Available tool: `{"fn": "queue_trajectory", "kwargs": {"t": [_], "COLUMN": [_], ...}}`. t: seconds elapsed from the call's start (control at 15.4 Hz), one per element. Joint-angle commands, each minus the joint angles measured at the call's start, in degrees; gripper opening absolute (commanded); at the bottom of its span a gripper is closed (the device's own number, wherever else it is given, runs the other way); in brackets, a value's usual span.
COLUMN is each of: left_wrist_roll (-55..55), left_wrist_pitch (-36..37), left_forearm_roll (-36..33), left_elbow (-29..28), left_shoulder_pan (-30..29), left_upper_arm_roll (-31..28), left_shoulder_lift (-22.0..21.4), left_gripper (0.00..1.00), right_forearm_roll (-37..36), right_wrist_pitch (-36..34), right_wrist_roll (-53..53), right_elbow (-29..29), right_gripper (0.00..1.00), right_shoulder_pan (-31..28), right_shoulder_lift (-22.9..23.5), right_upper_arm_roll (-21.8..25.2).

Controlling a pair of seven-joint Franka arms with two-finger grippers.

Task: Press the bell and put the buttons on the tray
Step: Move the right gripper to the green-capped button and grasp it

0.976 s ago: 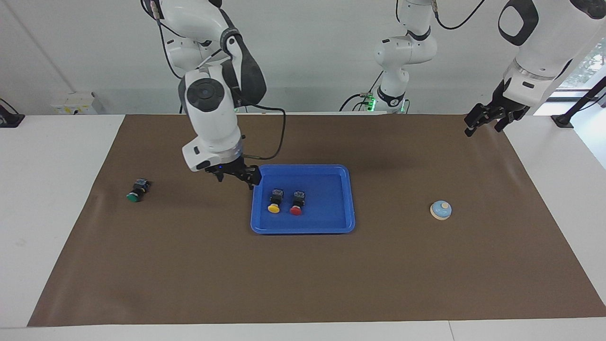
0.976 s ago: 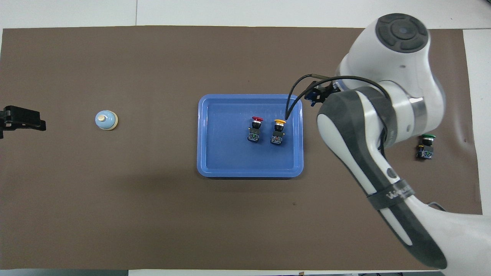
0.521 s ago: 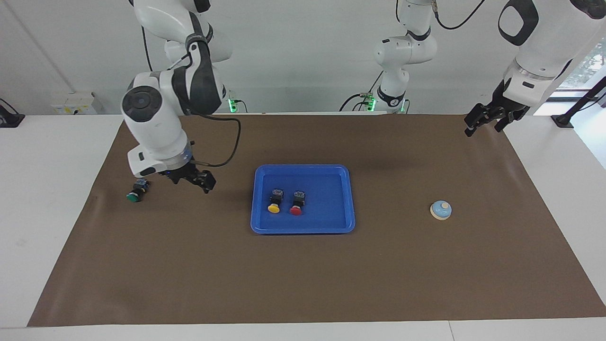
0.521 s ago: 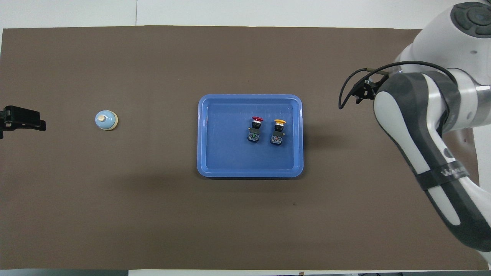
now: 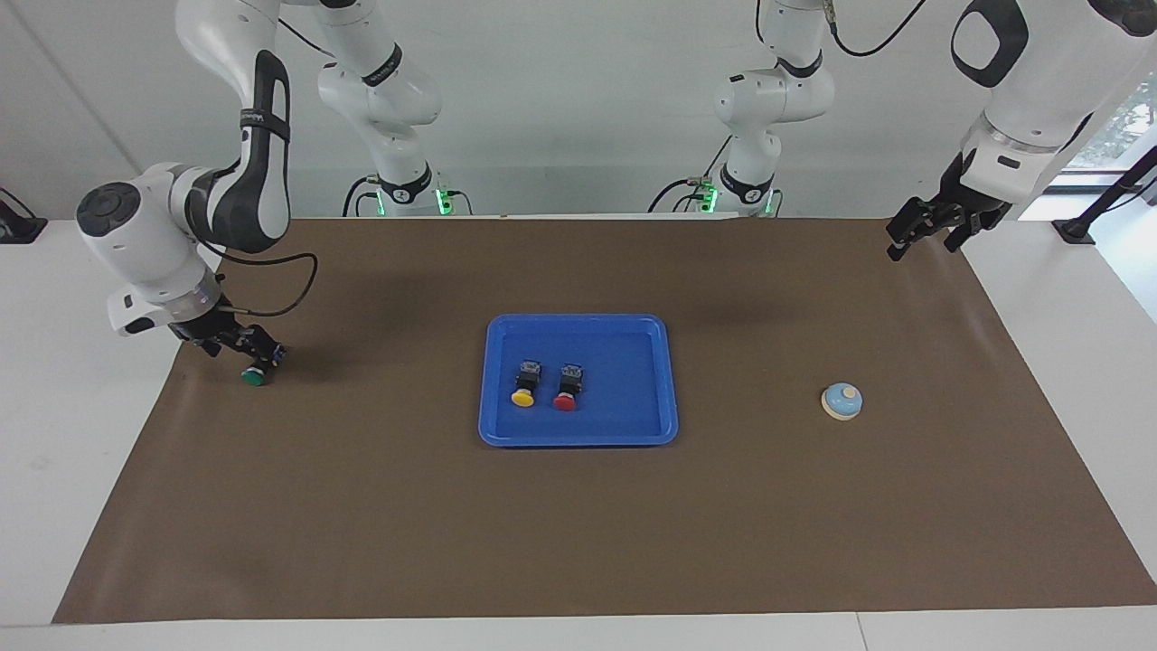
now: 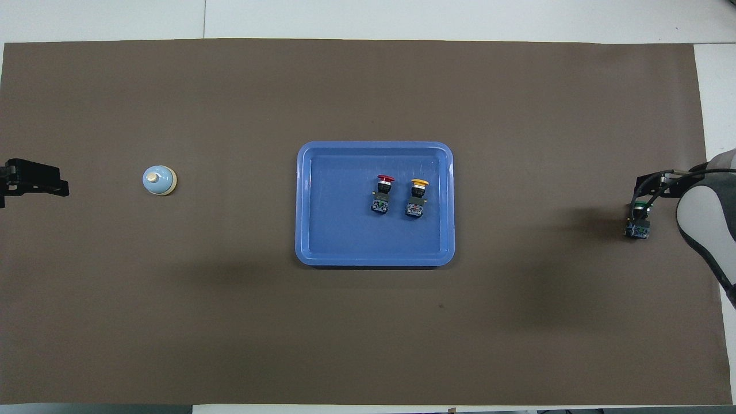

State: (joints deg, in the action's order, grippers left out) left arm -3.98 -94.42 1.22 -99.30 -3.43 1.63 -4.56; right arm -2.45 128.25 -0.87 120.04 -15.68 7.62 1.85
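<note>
The blue tray (image 5: pixel 624 425) (image 6: pixel 339 230) lies mid-table. In it lie the yellow button (image 5: pixel 523 385) (image 6: pixel 417 198) and, beside it, the red button (image 5: pixel 566 389) (image 6: pixel 383 194). The green button (image 5: pixel 255 375) (image 6: pixel 637 226) lies on the mat toward the right arm's end. My right gripper (image 5: pixel 256 349) (image 6: pixel 641 194) hangs open just over it; I cannot tell whether it touches. The light-blue bell (image 5: pixel 841 401) (image 6: pixel 158 180) sits toward the left arm's end. My left gripper (image 5: pixel 922 240) (image 6: pixel 54 185) waits open and empty over the mat's edge there.
A brown mat (image 5: pixel 578 542) covers the white table (image 5: pixel 90 434). Two further arm bases (image 5: pixel 750 181) stand at the robots' edge. Wide stretches of bare mat lie between the tray and the bell, and between the tray and the green button.
My right arm has swung from beside the tray out to the green button and come down over it. The left arm, the bell and the buttons in the tray have not moved.
</note>
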Motion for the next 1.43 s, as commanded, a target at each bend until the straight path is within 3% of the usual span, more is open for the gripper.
{"fn": "queue_trajectory", "kwargs": {"t": [0.0, 0.2, 0.72, 0.91, 0.98, 1.04, 1.17, 1.24, 1.37], "left_wrist_roll": [0.11, 0.11, 0.11, 0.11, 0.11, 0.11, 0.11, 0.2, 0.11], "left_wrist_pitch": [1.17, 1.17, 1.17, 1.17, 1.17, 1.17, 1.17, 1.17, 1.17], "left_forearm_roll": [-0.6, -0.6, -0.6, -0.6, -0.6, -0.6, -0.6, -0.6, -0.6], "left_elbow": [1.21, 1.21, 1.21, 1.21, 1.21, 1.21, 1.21, 1.21, 1.21], "left_shoulder_pan": [0.18, 0.18, 0.18, 0.18, 0.18, 0.18, 0.18, 0.18, 0.18], "left_upper_arm_roll": [-0.05, -0.05, -0.05, -0.05, -0.05, -0.05, -0.05, -0.05, -0.05], "left_shoulder_lift": [0.43, 0.43, 0.43, 0.43, 0.43, 0.43, 0.43, 0.43, 0.43], "left_gripper": [1.0, 1.0, 1.0, 1.0, 1.0, 1.0, 1.0, 1.0, 1.0], "right_forearm_roll": [-0.72, -0.72, -0.72, -0.72, -0.72, -0.72, -0.72, -0.72, -0.63], "right_wrist_pitch": [6.55, 12.71, 18.09, 20.29, 20.29, 20.29, 19.94, 19.85, 19.5], "right_wrist_roll": [-0.98, -1.94, -2.74, -3.09, -3.09, -3.09, -3.09, -3.0, -2.74], "right_elbow": [8.44, 13.46, 15.84, 15.84, 15.84, 15.84, 15.84, 15.75, 15.67], "right_gripper": [1.0, 1.0, 1.0, 0.95, 0.87, 0.68, 0.16, 0.0, 0.0], "right_shoulder_pan": [-1.72, -2.34, -2.34, -2.51, -2.86, -2.87, -2.78, -2.6, -2.34], "right_shoulder_lift": [-4.36, -5.25, -3.23, -1.73, -1.73, -1.73, -1.73, -1.73, -1.73], "right_upper_arm_roll": [-1.05, -1.05, -1.05, -1.05, -1.05, -1.05, -1.14, -1.14, -1.14]}}
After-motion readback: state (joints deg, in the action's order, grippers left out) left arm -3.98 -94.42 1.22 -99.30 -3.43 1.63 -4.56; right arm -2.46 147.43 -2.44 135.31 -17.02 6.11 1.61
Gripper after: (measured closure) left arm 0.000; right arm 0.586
